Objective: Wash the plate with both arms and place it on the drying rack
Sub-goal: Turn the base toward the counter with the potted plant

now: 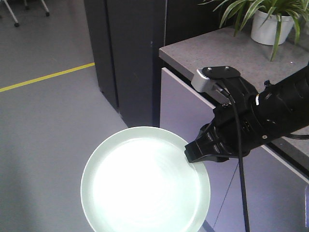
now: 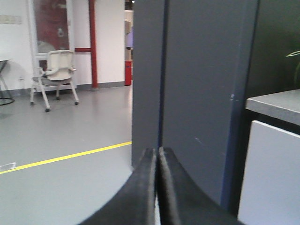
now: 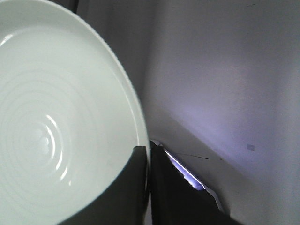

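A: Right gripper [image 3: 148,151] state?

B: Clenched on the rim of the round pale mint-green plate [image 1: 145,181]. It was an edge pinch, with one black finger [image 3: 124,190] on each face. The plate hung in the air, resting on nothing, with its eating face toward the front camera. I couldn't call the exact tilt.

A: Where was it relative to the grey speckled countertop [image 1: 231,53]?

B: Off its front edge and out to the left, over the grey floor [image 1: 48,125]. It was just in front of the pale cabinet panel [image 1: 183,111] under that countertop.

A: Left gripper [image 2: 157,157]?

B: Squeezed closed on nothing, fingers pressed together. It faced the dark upright panel [image 2: 197,93] left of the countertop.

A: How should the carry be handled?

B: My read is that a single rim pinch on a smooth plate was a weak hold and could pivot. Move slowly, avoid wrist snaps, and swing wide of the countertop corner. The left gripper would have to open before it could help with the wash.

A: Contents?

B: The plate held nothing I could see. Glare washed out its centre in the front view, and the wrist view showed only faint concentric rings. A white plant pot [image 1: 270,26] at the back of the countertop held a green leafy plant [image 1: 241,9]. No sink or drying rack was in view.
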Controlling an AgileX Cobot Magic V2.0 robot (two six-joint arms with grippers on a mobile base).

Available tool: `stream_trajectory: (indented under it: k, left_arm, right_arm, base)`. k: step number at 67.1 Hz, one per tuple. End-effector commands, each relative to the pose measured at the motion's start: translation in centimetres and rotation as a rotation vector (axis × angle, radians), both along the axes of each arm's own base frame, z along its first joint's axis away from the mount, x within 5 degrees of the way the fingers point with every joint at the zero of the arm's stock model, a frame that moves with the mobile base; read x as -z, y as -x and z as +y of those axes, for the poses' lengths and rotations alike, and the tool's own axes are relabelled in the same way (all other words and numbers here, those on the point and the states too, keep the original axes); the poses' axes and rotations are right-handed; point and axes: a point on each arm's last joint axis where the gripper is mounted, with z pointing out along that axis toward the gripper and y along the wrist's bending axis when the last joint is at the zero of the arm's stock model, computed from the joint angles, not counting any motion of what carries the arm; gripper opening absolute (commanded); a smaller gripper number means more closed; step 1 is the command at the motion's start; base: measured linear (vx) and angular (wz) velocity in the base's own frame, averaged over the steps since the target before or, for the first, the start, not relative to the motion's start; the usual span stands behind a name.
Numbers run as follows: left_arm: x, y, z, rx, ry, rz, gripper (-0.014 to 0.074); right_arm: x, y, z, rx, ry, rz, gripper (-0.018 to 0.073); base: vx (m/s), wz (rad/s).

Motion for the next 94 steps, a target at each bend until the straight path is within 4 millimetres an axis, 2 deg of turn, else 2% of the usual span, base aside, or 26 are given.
stream_trajectory:
  k: [1,94]
  left_arm:
    - [-1.67,0.35,0.01,0.000,0.007,-0.115,-0.0006]
    - [-1.67,0.35,0.01,0.000,0.007,-0.115,-0.0006]
  right_arm:
    - [-1.82,0.34,-0.02,0.014,-0.063,-0.064,-0.0001]
    - [-1.82,0.34,-0.02,0.014,-0.063,-0.064,-0.0001]
  base:
    - [0.09,-0.36]
    - [0.07,-0.29]
